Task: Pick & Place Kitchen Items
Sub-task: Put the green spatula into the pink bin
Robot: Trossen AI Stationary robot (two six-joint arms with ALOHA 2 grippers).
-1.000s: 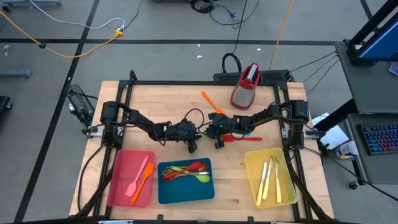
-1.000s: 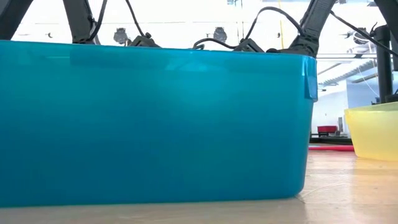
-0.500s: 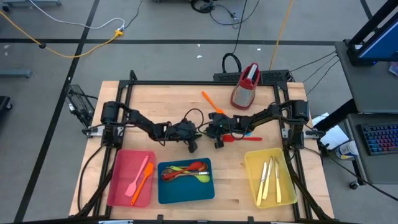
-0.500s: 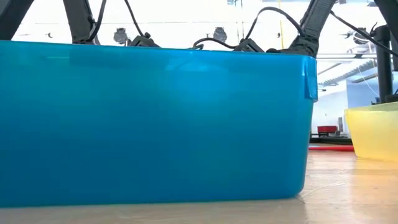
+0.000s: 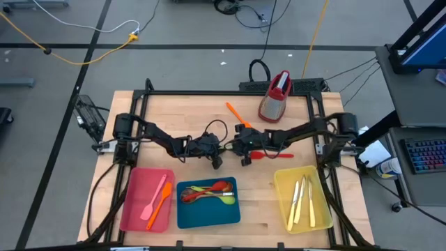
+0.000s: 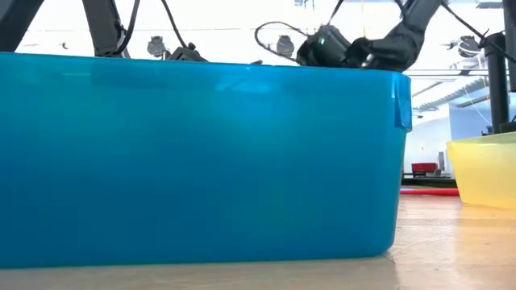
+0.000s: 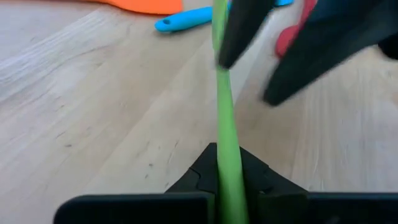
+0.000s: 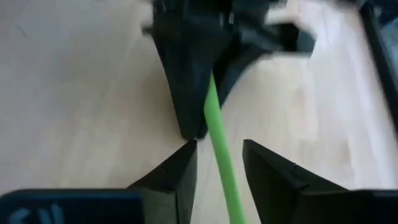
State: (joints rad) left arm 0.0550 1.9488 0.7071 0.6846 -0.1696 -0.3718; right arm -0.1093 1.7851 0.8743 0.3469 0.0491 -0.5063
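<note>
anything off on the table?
Nothing spilled or damaged. One oddity: the left gripper, shut on a green utensil, meets the right gripper, whose fingers stand open around the same handle, mid-table.

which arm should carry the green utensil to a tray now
Left, most likely. The left end effector is shut on the green utensil, while the right end effector has its fingers open around it, no longer gripping.

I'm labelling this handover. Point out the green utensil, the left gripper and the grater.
Green utensil (image 7: 225, 118): left wrist view, mid-handle.
Left gripper (image 7: 229, 167): left wrist view, fingertips shut on the handle.
Grater (image 5: 276, 97): high view, metal body.
</note>
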